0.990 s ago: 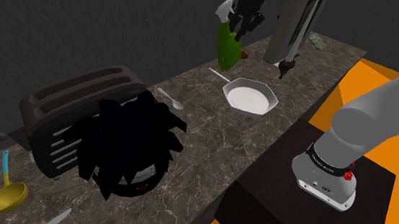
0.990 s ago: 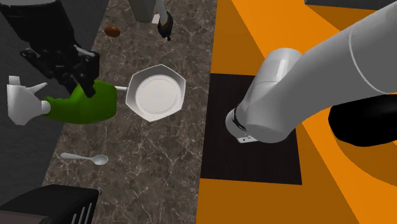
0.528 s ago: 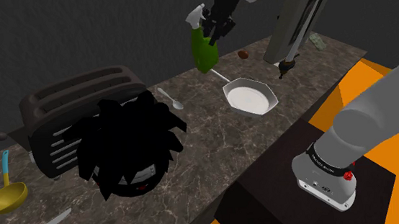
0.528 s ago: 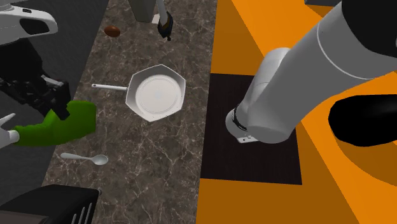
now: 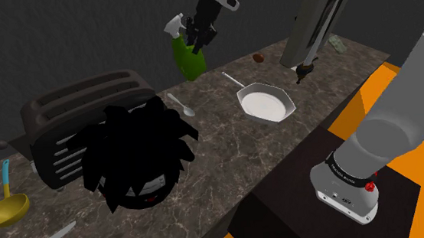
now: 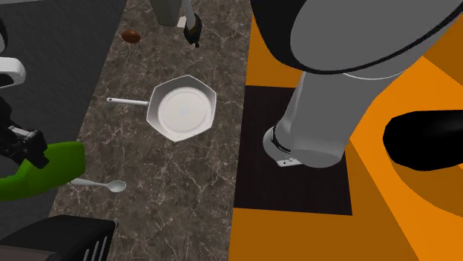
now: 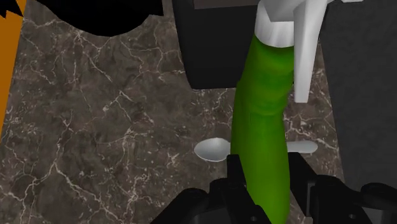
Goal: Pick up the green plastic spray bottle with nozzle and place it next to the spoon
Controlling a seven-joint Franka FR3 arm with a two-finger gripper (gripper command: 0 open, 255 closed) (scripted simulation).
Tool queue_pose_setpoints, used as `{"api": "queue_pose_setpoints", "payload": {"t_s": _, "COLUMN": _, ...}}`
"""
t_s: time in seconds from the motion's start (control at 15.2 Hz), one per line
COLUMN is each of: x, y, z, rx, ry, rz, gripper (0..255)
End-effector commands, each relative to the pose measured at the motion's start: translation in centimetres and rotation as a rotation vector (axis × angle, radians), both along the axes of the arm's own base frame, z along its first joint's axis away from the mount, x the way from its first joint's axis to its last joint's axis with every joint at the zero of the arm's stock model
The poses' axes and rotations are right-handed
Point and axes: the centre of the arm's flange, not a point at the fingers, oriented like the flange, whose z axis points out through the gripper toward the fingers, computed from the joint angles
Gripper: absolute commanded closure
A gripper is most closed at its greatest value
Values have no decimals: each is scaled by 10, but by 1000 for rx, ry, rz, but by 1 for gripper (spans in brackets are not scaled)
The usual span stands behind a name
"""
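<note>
In the shoulder view the black gripper [image 5: 197, 32] pinches the green spray bottle [image 5: 188, 59] and holds it in the air over the far edge of the dark marbled countertop [image 5: 228, 155]. The bottle's white nozzle [image 5: 173, 23] sits at the bottle's eleven o'clock. The spoon [image 5: 180, 103] lies on the counter at the bottle's six o'clock, apart from it. A white pan [image 5: 264, 103] rests at the spoon's three o'clock and a dark toaster [image 5: 65, 121] at its nine o'clock. A spiky black shape [image 5: 136, 154] is in front of the toaster, and a yellow ladle [image 5: 6, 207] lies at the toaster's eight o'clock. In the second exterior view the bottle [image 6: 41, 170] slants at the picture's nine o'clock, with the gripper [image 6: 24, 145] at the bottle's eleven o'clock. The spoon [image 6: 100, 183] is at the bottle's four o'clock, and the bottle's body covers the end of its handle. The pan [image 6: 182, 110] is at the spoon's one o'clock, and a small brown object [image 6: 131, 35] is at the pan's eleven o'clock. In the wrist view the two fingers [image 7: 226, 191] clasp the bottle [image 7: 261, 140] by its body. The spoon's bowl [image 7: 213, 150] lies on the counter behind the bottle, and the toaster [image 7: 216, 44] is beyond it.
</note>
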Motion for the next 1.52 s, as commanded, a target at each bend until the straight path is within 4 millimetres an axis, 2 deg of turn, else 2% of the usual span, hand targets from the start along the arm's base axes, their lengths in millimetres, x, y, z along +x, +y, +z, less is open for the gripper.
{"api": "queue_pose_setpoints", "payload": {"t_s": 0.0, "x": 20, "y": 13, "z": -9, "rx": 0, "ry": 0, "rz": -1, "gripper": 255}}
{"api": "queue_pose_setpoints", "payload": {"t_s": 0.86, "x": 152, "y": 104, "z": -65, "rx": 0, "ry": 0, "rz": -1, "gripper": 255}}
{"api": "queue_pose_setpoints", "payload": {"t_s": 1.45, "x": 152, "y": 104, "z": -113, "rx": 0, "ry": 0, "rz": -1, "gripper": 255}}
